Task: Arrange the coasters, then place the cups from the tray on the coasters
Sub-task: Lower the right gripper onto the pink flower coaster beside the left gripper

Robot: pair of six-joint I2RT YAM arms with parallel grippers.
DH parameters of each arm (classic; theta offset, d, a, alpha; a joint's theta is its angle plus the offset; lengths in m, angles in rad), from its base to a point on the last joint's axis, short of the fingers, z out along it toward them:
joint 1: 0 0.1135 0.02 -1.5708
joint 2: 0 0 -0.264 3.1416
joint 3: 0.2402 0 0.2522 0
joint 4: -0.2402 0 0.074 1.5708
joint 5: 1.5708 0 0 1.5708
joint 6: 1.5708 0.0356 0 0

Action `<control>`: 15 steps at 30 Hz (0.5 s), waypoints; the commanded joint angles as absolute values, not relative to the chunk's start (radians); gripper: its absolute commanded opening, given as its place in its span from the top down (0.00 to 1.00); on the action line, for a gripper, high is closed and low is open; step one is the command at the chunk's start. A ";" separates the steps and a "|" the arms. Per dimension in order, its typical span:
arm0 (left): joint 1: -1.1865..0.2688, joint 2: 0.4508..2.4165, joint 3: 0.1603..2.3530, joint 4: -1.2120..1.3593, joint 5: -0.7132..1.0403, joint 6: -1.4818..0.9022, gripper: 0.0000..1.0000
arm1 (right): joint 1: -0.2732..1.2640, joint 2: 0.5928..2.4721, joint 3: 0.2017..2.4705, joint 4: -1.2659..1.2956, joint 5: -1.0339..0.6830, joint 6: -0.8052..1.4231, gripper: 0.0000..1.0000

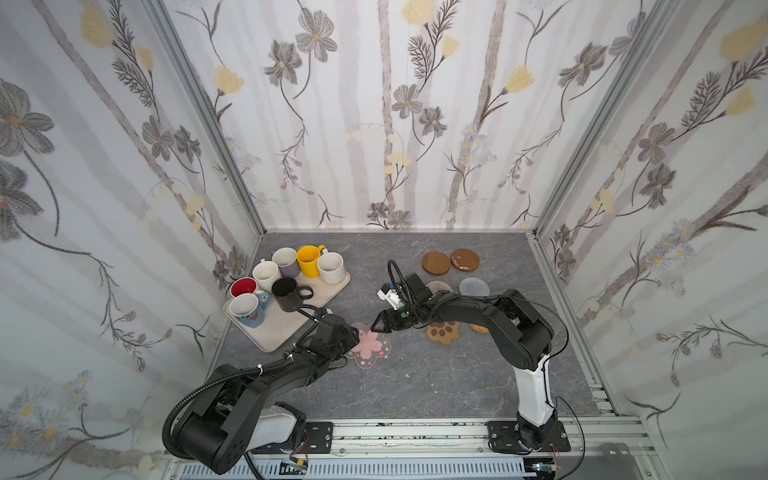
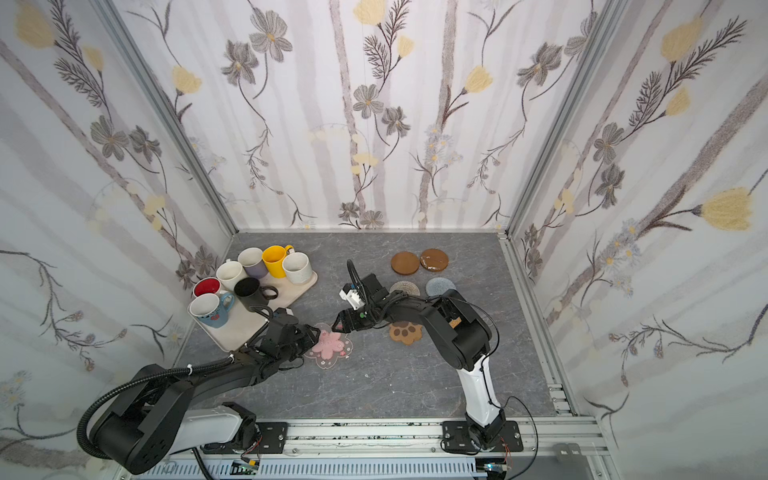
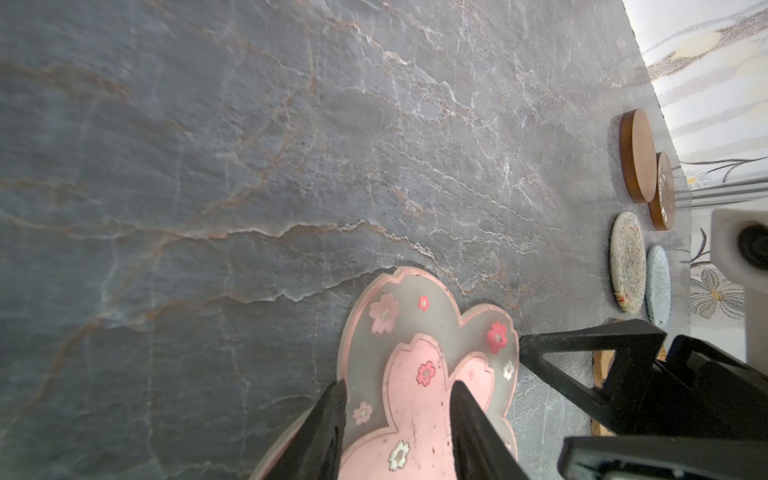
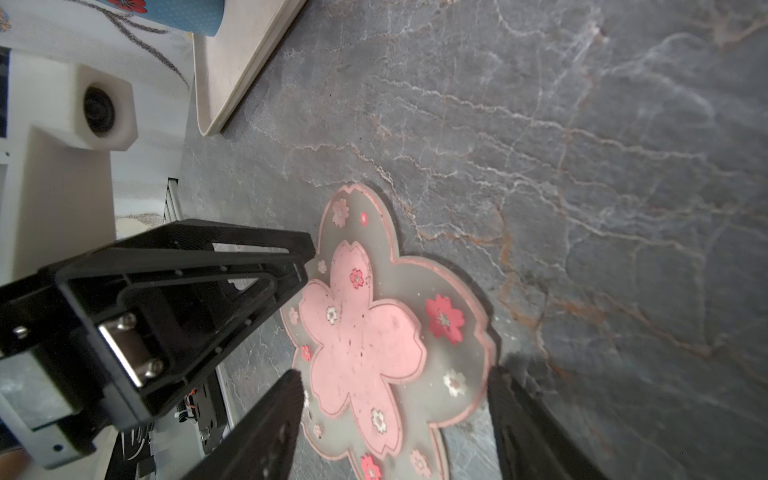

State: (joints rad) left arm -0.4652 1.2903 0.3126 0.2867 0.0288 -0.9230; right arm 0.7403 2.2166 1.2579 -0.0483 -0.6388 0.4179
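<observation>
I have both arms crowded onto one thing: the pink-flower clear coaster (image 1: 370,347) lies flat on the bench (image 1: 415,386), directly under both sets of jaws. The left gripper (image 3: 399,399) sits low over it with its jaws partly parted. A pink petal shows between them and the clear rim spreads past both sides, so I read them as released, clamped on nothing. The right gripper (image 4: 395,372) faces it from the opposite side with its jaws spread wide, straddling another petal. One fingertip (image 4: 297,378) overlaps the rim and the other stands just beside it, so nothing is gripped. In both top views the two sets of tips are almost nose to nose, and that is my first worry: any further reach by either arm could knock the jaws together. The second is the coaster itself, thin and slick-looking; closing on it flat may only scrape the bench or skate it sideways. Beyond the left jaws sits the tray (image 1: 286,332) with all seven mugs (image 1: 266,274). The black mug (image 1: 284,293) is nearest that wrist, so a careless swing could clip it. Behind the right jaws lie the paw-shaped coaster (image 1: 444,331) and the other coasters (image 1: 436,262), where that forearm could drag one.
</observation>
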 commanded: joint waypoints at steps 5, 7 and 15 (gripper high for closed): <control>-0.460 1.310 0.295 0.220 0.035 -0.931 0.56 | 0.758 2.237 1.258 -0.046 -0.663 0.414 0.29; -0.460 1.313 0.296 0.222 0.035 -0.931 0.56 | 0.764 2.234 1.255 -0.045 -0.672 0.414 0.30; -0.459 1.322 0.295 0.230 0.037 -0.930 0.56 | 0.764 2.224 1.235 -0.017 -0.692 0.437 0.46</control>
State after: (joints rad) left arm -0.4606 1.3075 0.3061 0.3275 0.0296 -0.9230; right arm 0.7597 2.2223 1.2388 -0.0116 -0.6544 0.4271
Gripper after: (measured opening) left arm 0.436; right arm 0.558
